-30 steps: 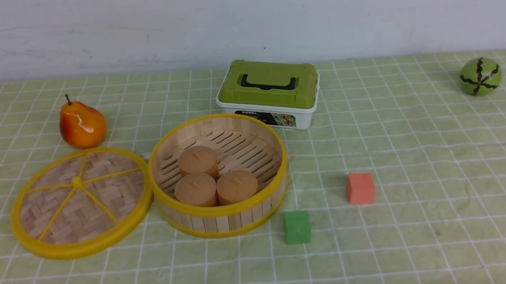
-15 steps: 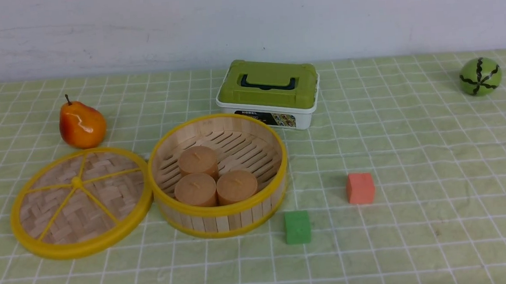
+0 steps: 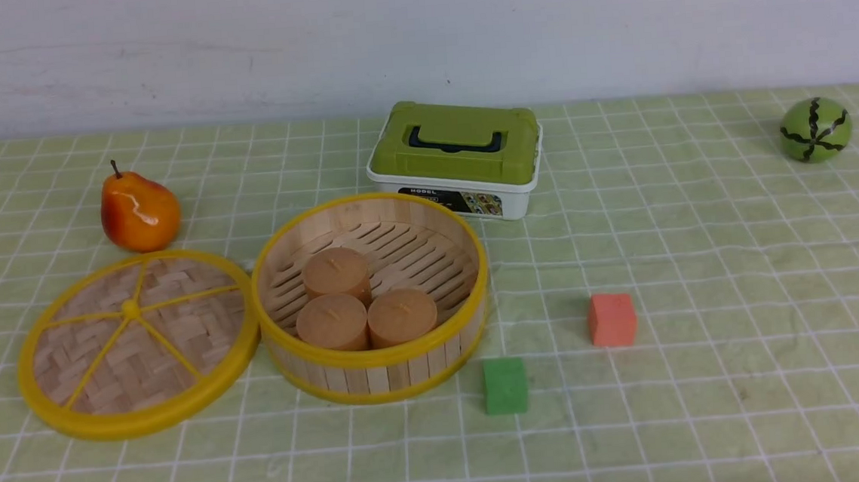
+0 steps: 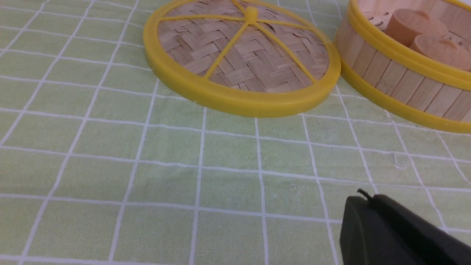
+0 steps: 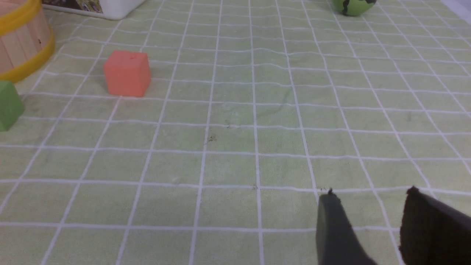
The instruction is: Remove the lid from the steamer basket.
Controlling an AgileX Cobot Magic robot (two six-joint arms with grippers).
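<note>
The woven bamboo lid (image 3: 138, 341) with yellow rim and spokes lies flat on the cloth just left of the steamer basket (image 3: 371, 298), touching its side. The basket is uncovered and holds three tan cylinders (image 3: 362, 299). Both show in the left wrist view: the lid (image 4: 241, 59) and the basket wall (image 4: 401, 84). My left gripper (image 4: 368, 200) is shut and empty, low over the cloth near the table's front, apart from the lid. My right gripper (image 5: 369, 195) is open and empty over bare cloth. Neither arm shows in the front view.
An orange pear (image 3: 138, 210) stands behind the lid. A green-and-white box (image 3: 458, 158) sits behind the basket. A green cube (image 3: 505, 385) and a red cube (image 3: 612, 320) lie right of the basket. A green striped ball (image 3: 815, 129) is at the far right.
</note>
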